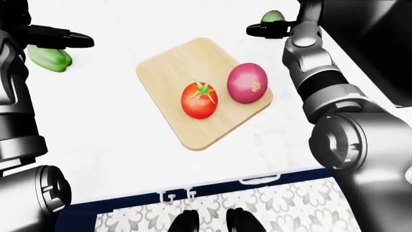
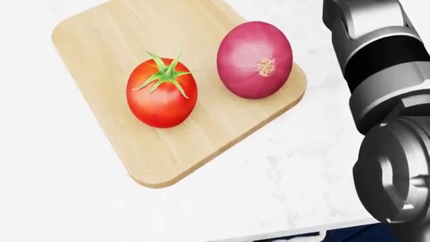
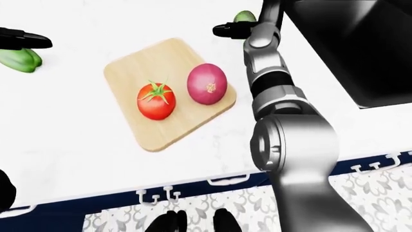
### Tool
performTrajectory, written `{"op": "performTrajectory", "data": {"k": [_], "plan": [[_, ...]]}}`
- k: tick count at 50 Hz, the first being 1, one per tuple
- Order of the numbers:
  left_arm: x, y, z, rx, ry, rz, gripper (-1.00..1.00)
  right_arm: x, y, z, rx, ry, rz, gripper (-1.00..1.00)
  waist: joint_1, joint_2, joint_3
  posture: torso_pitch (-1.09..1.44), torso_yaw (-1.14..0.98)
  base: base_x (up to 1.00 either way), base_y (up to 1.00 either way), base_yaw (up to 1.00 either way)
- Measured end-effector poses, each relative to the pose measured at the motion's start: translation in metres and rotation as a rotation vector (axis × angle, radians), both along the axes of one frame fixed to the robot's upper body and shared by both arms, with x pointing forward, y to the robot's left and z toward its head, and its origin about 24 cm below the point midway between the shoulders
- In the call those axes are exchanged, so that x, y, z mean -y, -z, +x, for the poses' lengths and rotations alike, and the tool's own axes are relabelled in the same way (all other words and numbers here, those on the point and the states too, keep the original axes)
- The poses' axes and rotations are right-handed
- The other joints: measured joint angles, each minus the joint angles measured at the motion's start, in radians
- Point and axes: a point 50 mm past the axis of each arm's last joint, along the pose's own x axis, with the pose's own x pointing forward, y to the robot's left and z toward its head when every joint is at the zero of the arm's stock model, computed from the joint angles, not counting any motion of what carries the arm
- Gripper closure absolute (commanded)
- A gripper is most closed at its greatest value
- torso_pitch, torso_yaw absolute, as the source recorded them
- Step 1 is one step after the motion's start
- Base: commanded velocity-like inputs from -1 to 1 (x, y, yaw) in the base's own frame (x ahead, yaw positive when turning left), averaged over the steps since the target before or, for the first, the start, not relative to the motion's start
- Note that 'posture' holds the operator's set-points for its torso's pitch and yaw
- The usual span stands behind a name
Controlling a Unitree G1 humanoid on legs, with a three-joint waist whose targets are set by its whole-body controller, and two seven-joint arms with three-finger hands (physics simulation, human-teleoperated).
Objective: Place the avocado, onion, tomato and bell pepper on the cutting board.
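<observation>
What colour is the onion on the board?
Reddish purple onion, clearest in the head view.

Tomato point(image 1: 199, 100) and red onion point(image 1: 247, 83) side by side on the cutting board point(image 1: 168, 68), green bell pepper point(image 1: 49, 58) off at left beneath the left hand point(image 1: 59, 37), avocado point(image 1: 272, 17) beside the right hand point(image 1: 270, 30) at top.

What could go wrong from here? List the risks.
1. The onion lies near the cutting board's right edge; a nudge might roll it off.
2. Tomato and onion fill the board's middle, so the bell pepper and avocado, both on the counter, may bump them.
3. The right hand beside the avocado could push it away.
</observation>
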Motion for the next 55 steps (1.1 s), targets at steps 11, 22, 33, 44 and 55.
{"op": "performTrajectory", "data": {"k": [11,22,33,44,55], "plan": [[-0.001,0.001,-0.001,-0.002,-0.004,0.002,-1.0,0.0,0.004,0.001,-0.021,0.002,-0.01,-1.0,0.0,0.002,0.047,0.67,0.0,0.0,0.0,0.0],[0.0,0.004,0.0,-0.016,-0.01,0.0,-1.0,0.001,-0.009,-0.002,0.048,0.026,0.017,-1.0,0.0,0.001,0.087,0.69,0.0,0.0,0.0,0.0],[-0.005,-0.001,-0.008,0.006,-0.014,0.002,-1.0,0.002,-0.014,-0.004,0.079,0.067,0.027,-1.0,-0.001,0.003,0.09,0.69,0.0,0.0,0.0,0.0],[-0.007,0.0,-0.009,0.003,-0.021,0.002,-1.0,0.005,-0.015,-0.006,0.098,0.113,0.036,-0.78,0.001,0.006,0.089,0.69,0.0,0.0,0.0,0.0],[-0.008,-0.001,-0.011,0.001,-0.023,0.011,-1.0,0.004,-0.017,-0.006,0.113,0.097,0.082,-0.58,-0.001,0.007,0.089,0.69,0.0,0.0,0.0,0.0]]}}
